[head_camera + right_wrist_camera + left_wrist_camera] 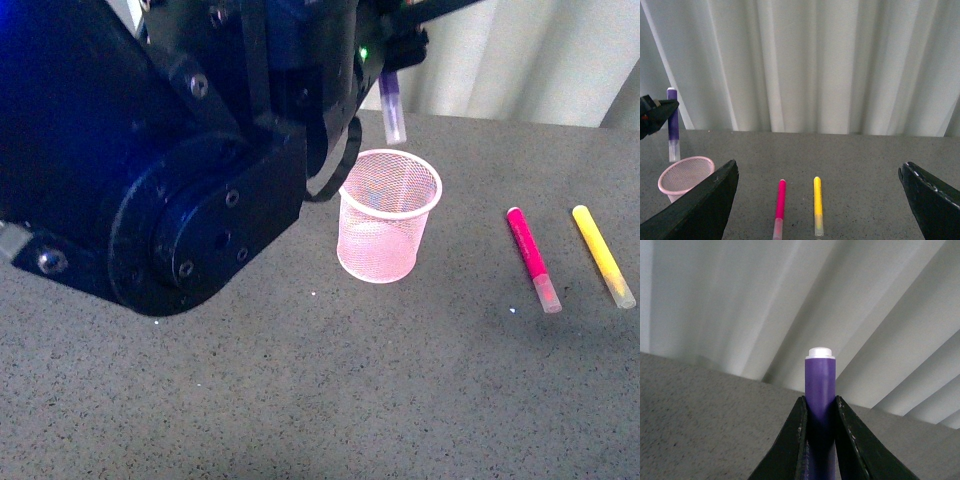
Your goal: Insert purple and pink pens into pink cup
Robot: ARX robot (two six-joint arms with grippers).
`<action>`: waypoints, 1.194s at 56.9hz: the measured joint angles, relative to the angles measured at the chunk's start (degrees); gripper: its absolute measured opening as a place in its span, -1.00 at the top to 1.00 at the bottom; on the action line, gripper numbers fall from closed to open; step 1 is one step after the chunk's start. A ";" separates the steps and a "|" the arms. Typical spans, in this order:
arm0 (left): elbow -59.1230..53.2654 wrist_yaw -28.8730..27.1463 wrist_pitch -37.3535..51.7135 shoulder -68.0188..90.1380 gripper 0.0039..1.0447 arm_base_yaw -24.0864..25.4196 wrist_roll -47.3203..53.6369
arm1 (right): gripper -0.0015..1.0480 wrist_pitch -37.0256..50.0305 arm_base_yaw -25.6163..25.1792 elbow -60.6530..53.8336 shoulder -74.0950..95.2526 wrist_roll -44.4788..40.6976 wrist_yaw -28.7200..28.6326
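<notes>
My left gripper (820,407) is shut on the purple pen (392,110), holding it upright, clear cap down, just above the far rim of the pink cup (387,214). The pen also shows in the left wrist view (820,385) between the black fingers (797,440) and in the right wrist view (673,125) over the cup (685,176). The pink pen (531,258) lies flat on the grey table (320,400) right of the cup; it also shows in the right wrist view (780,207). My right gripper (820,200) is open and empty, above the lying pens.
A yellow marker (603,255) lies right of the pink pen, roughly parallel to it, and shows in the right wrist view (817,205). My left arm's dark body (160,150) fills the upper left of the front view. White curtains (830,65) hang behind the table.
</notes>
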 joint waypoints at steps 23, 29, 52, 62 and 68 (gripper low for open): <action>-0.22 -0.59 4.92 5.99 0.78 0.24 -0.09 | -0.86 0.00 0.00 0.00 0.00 0.00 0.00; -0.22 -0.70 5.40 6.27 0.78 0.22 -0.28 | -0.86 0.00 0.00 0.00 0.00 0.00 0.00; -1.29 -0.39 6.21 6.21 -0.49 0.26 -0.20 | -0.86 0.00 0.00 0.00 0.00 0.00 0.00; -6.03 3.23 3.02 -1.20 -0.88 2.86 1.55 | -0.86 0.00 0.00 0.00 0.00 0.00 0.00; -9.75 7.39 -2.05 -9.31 -0.88 6.51 2.89 | -0.86 0.00 0.00 0.00 0.00 0.00 0.00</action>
